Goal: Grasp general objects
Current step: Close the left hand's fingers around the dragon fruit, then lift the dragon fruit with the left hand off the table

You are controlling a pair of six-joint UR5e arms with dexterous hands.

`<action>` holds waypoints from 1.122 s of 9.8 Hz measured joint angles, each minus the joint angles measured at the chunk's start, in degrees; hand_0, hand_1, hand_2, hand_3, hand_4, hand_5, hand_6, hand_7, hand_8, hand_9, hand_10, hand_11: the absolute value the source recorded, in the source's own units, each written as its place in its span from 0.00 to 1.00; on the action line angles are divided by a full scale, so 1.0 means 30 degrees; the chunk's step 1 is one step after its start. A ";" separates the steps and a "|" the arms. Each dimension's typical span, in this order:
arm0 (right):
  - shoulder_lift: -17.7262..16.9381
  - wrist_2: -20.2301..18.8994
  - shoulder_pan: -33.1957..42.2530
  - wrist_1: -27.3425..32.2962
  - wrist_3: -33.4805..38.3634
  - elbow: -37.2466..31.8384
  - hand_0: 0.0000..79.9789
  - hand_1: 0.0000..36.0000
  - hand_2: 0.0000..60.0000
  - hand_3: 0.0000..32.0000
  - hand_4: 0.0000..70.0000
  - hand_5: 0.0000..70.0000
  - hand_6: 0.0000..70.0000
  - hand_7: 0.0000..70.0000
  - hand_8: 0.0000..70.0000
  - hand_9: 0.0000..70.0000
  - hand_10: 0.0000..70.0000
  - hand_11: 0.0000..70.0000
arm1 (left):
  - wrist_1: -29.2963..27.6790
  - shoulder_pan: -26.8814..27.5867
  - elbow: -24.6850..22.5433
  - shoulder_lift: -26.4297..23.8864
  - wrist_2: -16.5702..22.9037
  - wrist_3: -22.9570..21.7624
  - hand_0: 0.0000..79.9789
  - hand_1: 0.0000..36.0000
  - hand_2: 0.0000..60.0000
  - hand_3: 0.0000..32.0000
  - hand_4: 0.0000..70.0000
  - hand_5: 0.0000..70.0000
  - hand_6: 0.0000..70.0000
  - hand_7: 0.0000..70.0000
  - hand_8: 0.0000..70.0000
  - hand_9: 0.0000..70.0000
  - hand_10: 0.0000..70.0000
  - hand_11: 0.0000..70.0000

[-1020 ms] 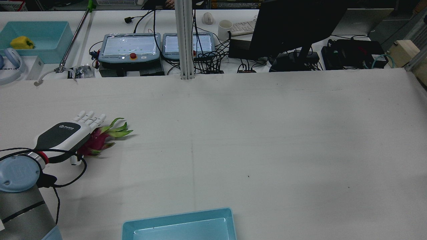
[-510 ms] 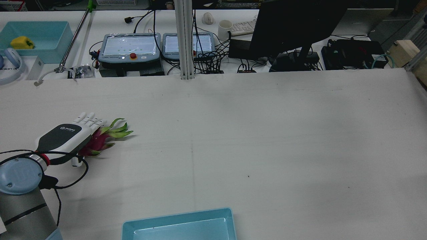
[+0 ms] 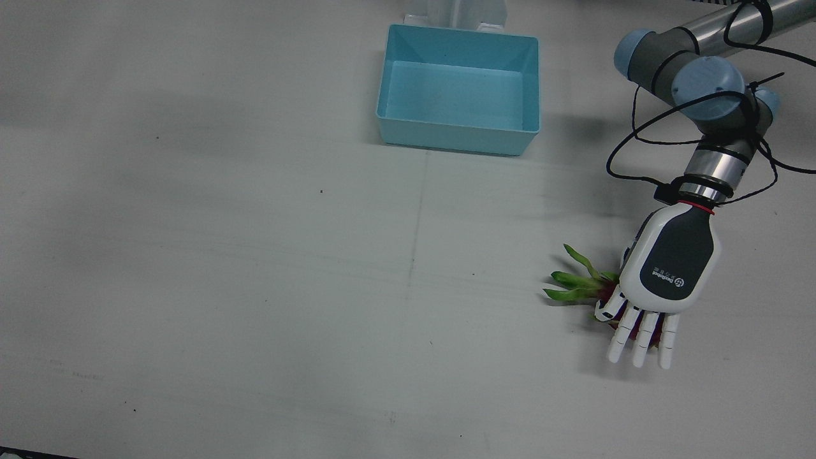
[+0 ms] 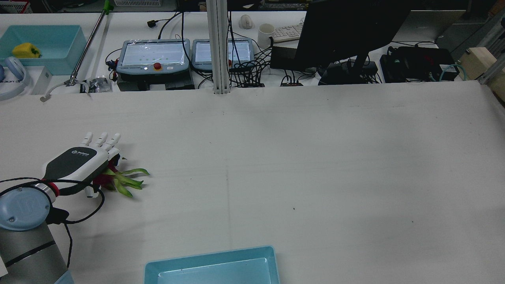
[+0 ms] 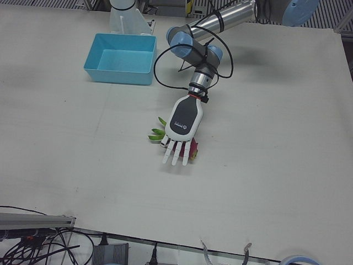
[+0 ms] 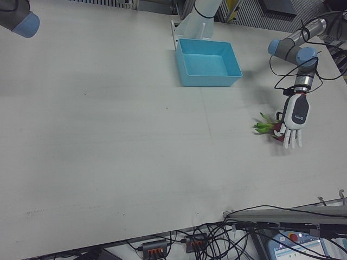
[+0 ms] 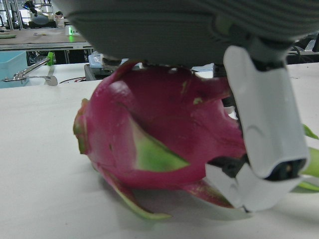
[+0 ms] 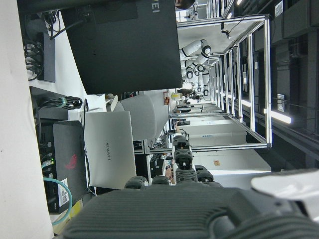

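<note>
— One fruit on the bench (image 3: pixel 255 287), is that right?

— Yes, a single dragon fruit (image 7: pixel 164 139), magenta skin with green-tipped scales. It lies on the robot's left half of the bench, well apart from the blue bin (image 3: pixel 459 89) that sits near the arm pedestals.

— And the left hand (image 3: pixel 666 274)?

— Palm down right over the fruit. From the front view its white-and-grey back covers most of the red body, so only the green leaves (image 3: pixel 574 284) stick out at the side toward the bench's middle, with a sliver of red between the fingers (image 3: pixel 644 335).

— Is it gripping?

— Not that I can see. Three fingers are stretched out flat and spread, pointing away from the arm, beyond the fruit; the index finger is bent down at it. In the left hand view the palm sits just above the fruit's top and the thumb (image 7: pixel 264 129) hangs down beside it, close to the skin — whether it actually presses, I cannot tell. The fruit rests on the bench, with its shadow beneath it.

— The right hand?

— Only its own camera shows a dark edge of it (image 8: pixel 189 209), facing a monitor and a laptop off the bench. It is open.

— Anything in the bin?

— It shows only a bare blue floor.
</note>
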 measured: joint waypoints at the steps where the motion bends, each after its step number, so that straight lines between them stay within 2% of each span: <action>1: 0.0000 -0.0001 -0.0005 0.0000 -0.0002 0.0000 0.00 0.00 0.00 0.00 0.00 0.00 0.00 0.00 0.00 0.00 0.00 0.00 | -0.0079 0.0000 0.0006 0.0004 -0.0001 -0.0001 1.00 1.00 1.00 0.09 0.00 1.00 0.00 0.03 0.00 0.00 0.00 0.00; 2: 0.0000 -0.0001 -0.0005 0.0001 -0.0005 -0.0001 0.00 0.00 0.00 0.00 0.00 0.00 0.00 0.00 0.00 0.00 0.00 0.00 | -0.0178 0.0002 0.0012 0.0007 0.0001 -0.0001 1.00 1.00 1.00 0.28 0.00 1.00 0.00 0.04 0.00 0.00 0.00 0.00; 3: 0.0000 -0.0001 -0.0005 0.0000 -0.0005 0.0000 0.00 0.00 0.00 0.00 0.00 0.00 0.00 0.00 0.00 0.00 0.00 0.00 | -0.0282 0.0001 0.0013 0.0007 0.0004 0.0000 1.00 1.00 1.00 0.39 0.00 1.00 0.00 0.07 0.00 0.00 0.00 0.00; 4: 0.0000 0.0000 -0.0005 0.0000 -0.0005 0.0000 0.00 0.00 0.00 0.00 0.00 0.00 0.00 0.00 0.00 0.00 0.00 0.00 | -0.0358 0.0001 0.0015 0.0008 0.0006 -0.0001 1.00 1.00 1.00 1.00 0.00 0.28 0.00 0.16 0.00 0.01 0.00 0.00; 5: 0.0000 0.0000 -0.0004 0.0000 -0.0006 0.0000 0.00 0.00 0.00 0.00 0.00 0.00 0.00 0.00 0.00 0.00 0.00 0.00 | -0.0390 -0.0005 0.0015 0.0008 0.0007 -0.0001 1.00 1.00 1.00 1.00 0.00 0.00 0.00 0.23 0.00 0.02 0.00 0.00; 6: 0.0000 0.0000 -0.0002 0.0007 -0.0005 0.0000 0.00 0.00 0.00 0.00 0.00 0.00 0.00 0.00 0.00 0.00 0.00 0.00 | -0.0417 -0.0025 0.0015 0.0020 0.0008 -0.0001 1.00 1.00 1.00 1.00 0.00 0.00 0.00 0.32 0.00 0.04 0.00 0.00; 7: 0.0000 -0.0001 -0.0007 0.0009 -0.0006 0.0000 0.00 0.00 0.00 0.00 0.00 0.00 0.00 0.00 0.00 0.00 0.00 0.00 | -0.0479 -0.0056 0.0028 0.0026 0.0008 0.0000 1.00 1.00 1.00 1.00 0.00 0.07 0.00 0.40 0.00 0.06 0.03 0.10; 8: -0.0001 -0.0001 -0.0006 0.0007 -0.0006 0.0000 0.00 0.00 0.00 0.00 0.00 0.00 0.00 0.00 0.00 0.00 0.00 0.00 | -0.0558 -0.0093 0.0117 0.0030 0.0009 0.0000 0.94 1.00 1.00 1.00 0.00 0.55 0.00 0.62 0.09 0.10 0.22 0.39; 9: 0.0000 -0.0001 -0.0006 0.0004 -0.0005 0.0000 0.00 0.00 0.00 0.00 0.00 0.00 0.00 0.00 0.00 0.00 0.00 0.00 | -0.0650 -0.0108 0.0333 0.0032 0.0008 -0.0001 0.93 1.00 1.00 1.00 0.00 0.81 0.00 0.83 0.16 0.15 0.39 0.62; 10: -0.0001 0.0000 -0.0010 0.0002 -0.0006 0.0000 0.00 0.00 0.00 0.00 0.00 0.00 0.00 0.00 0.00 0.00 0.00 0.00 | -0.0755 -0.0138 0.0549 0.0032 0.0006 -0.0002 0.92 1.00 1.00 1.00 0.00 1.00 0.03 1.00 0.28 0.31 0.61 0.91; 11: 0.0000 0.0000 -0.0011 0.0001 -0.0006 0.0000 0.00 0.00 0.00 0.00 0.00 0.00 0.00 0.00 0.00 0.00 0.00 0.00 | -0.0827 -0.0163 0.0679 0.0035 0.0007 -0.0002 0.90 1.00 1.00 0.94 0.00 1.00 0.11 1.00 0.39 0.51 0.85 1.00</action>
